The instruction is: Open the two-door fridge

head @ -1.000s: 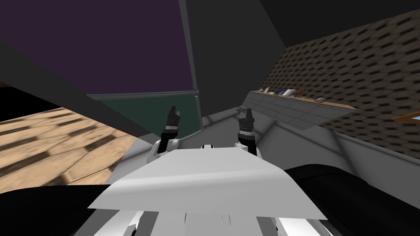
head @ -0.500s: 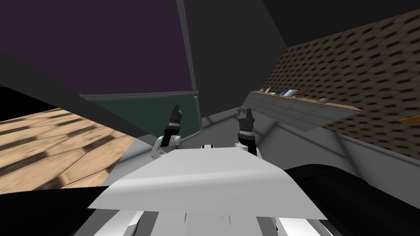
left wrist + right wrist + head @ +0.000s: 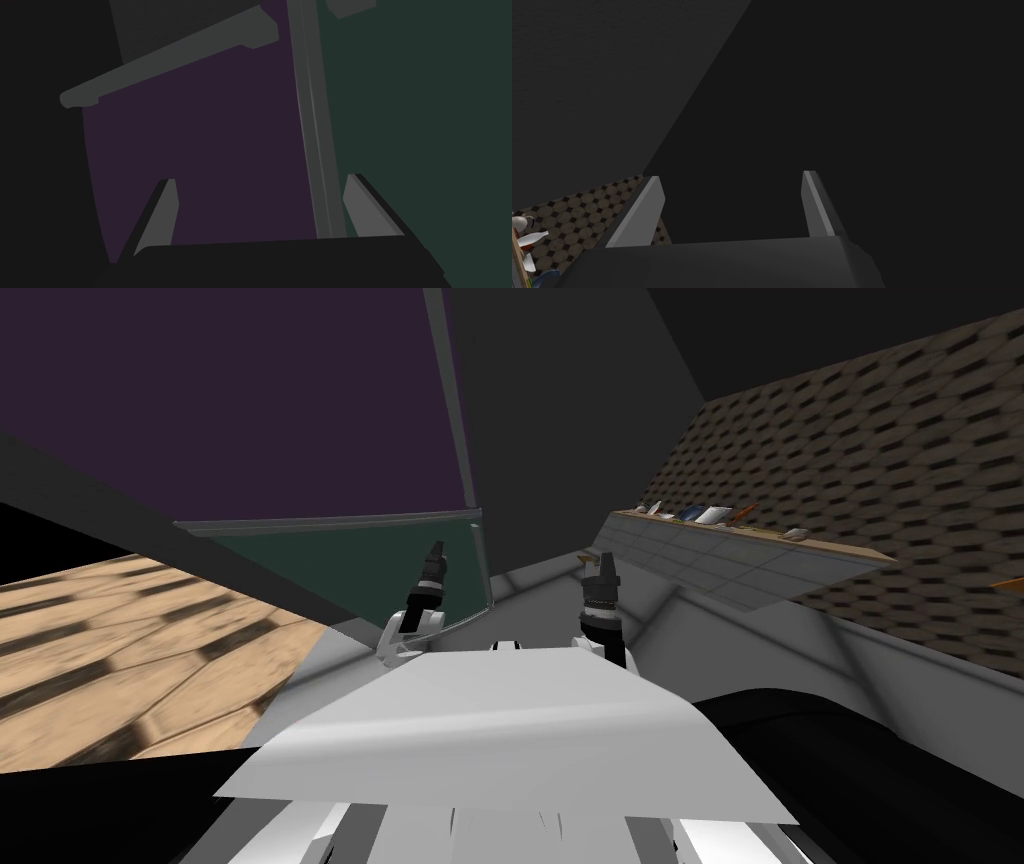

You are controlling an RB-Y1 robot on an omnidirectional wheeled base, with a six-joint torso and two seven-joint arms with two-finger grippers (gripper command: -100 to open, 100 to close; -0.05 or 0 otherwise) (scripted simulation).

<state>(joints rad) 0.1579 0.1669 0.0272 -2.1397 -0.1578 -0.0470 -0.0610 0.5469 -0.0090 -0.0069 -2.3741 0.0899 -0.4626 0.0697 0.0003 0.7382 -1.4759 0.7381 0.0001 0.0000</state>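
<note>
Directly ahead stood the two-door fridge [image 3: 300, 458], close in front, showing a large dark purple panel [image 3: 230, 378] and a dark green panel [image 3: 340, 563] that met along a narrow grey strip [image 3: 330, 524]. The left gripper [image 3: 433, 550] was raised before the green panel, near that panel's right corner. In the left wrist view its two thin grey fingers [image 3: 165, 210] stood wide apart with nothing between them. The grey strip ran up just beside the finger on the green side, and I could not tell whether it touched. A long grey bar handle [image 3: 170, 55] lay across the purple panel, well beyond the fingertips and apart from them. To the right, the right gripper [image 3: 605, 560] was held up at about the same height, well apart from the left one. Its blades [image 3: 643, 210] were likewise spread wide and empty, and faced a flat dark grey surface [image 3: 837, 90]. In the head view that surface lay to the right of the purple panel. Farther right ran a grey counter [image 3: 720, 563] with small white and blue items [image 3: 705, 514] on its top, and behind it rose a brown patterned wall [image 3: 880, 438]. On the left lay a light wooden plank floor [image 3: 130, 628].
</note>
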